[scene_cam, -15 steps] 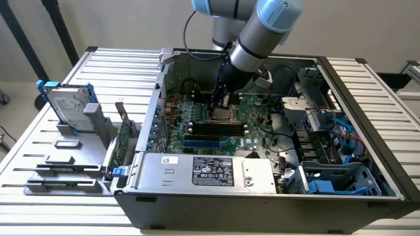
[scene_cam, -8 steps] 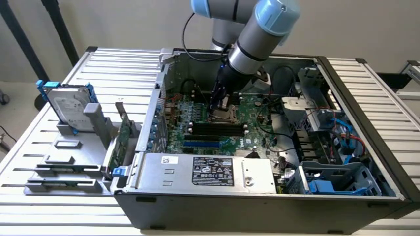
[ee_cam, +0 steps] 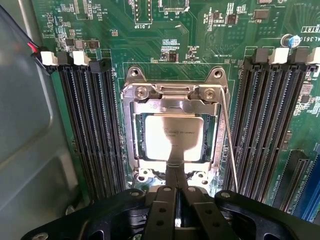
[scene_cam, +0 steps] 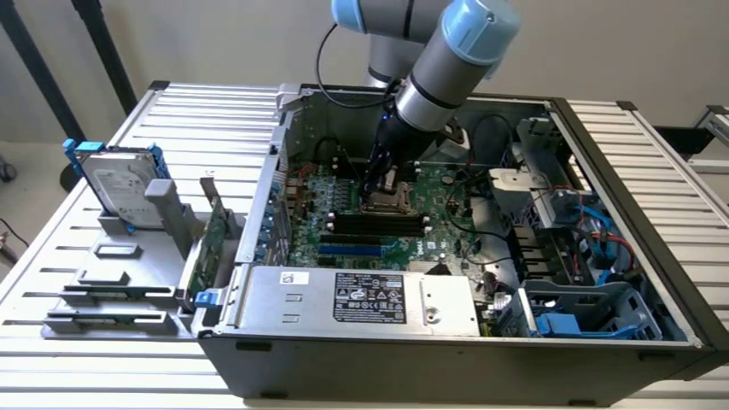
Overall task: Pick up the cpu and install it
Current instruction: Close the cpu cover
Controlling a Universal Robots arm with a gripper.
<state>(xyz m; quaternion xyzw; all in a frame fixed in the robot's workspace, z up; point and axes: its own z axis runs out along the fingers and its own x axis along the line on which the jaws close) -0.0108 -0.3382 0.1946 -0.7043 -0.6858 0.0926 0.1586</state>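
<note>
While in its socket (ee_cam: pixel 175 95), cpu (ee_cam: pixel 172 136) beneath jaws.

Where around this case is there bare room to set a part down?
Free: table slats behind the hard drive and along the case at the exterior view's right. Crowded: the gripper over the cpu, between memory slots.

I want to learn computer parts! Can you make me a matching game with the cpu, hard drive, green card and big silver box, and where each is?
Things:
1 cpu
2 hard drive
3 green card
4 silver box

Places:
A upright on the grey holder
B inside the case, with a label on top
C in the socket frame on the motherboard, by the gripper
D on edge between the grey holder and the case

Pairs: 1-C, 2-A, 3-D, 4-B
</note>
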